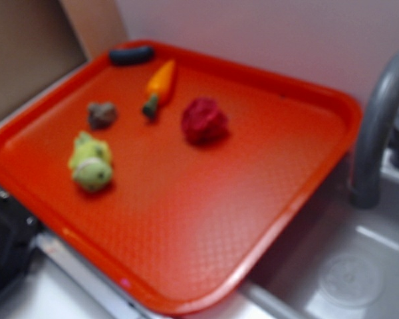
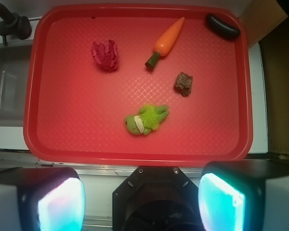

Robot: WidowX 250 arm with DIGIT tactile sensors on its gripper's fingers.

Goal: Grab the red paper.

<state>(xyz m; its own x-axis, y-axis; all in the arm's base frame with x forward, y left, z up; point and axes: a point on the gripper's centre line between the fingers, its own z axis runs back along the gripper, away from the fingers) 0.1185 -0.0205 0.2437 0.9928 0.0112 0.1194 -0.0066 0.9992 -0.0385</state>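
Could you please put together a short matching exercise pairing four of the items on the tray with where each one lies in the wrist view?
Things:
1. Crumpled dark crimson paper ball
2. Orange toy carrot with green stem
3. Green plush toy
4. Black oblong object

Places on the orange-red plastic tray, wrist view:
A. Far right corner
B. Near the middle, closest to the camera
C. Far left part
D. Far middle, lying diagonally

Pairs: 1-C, 2-D, 3-B, 4-A
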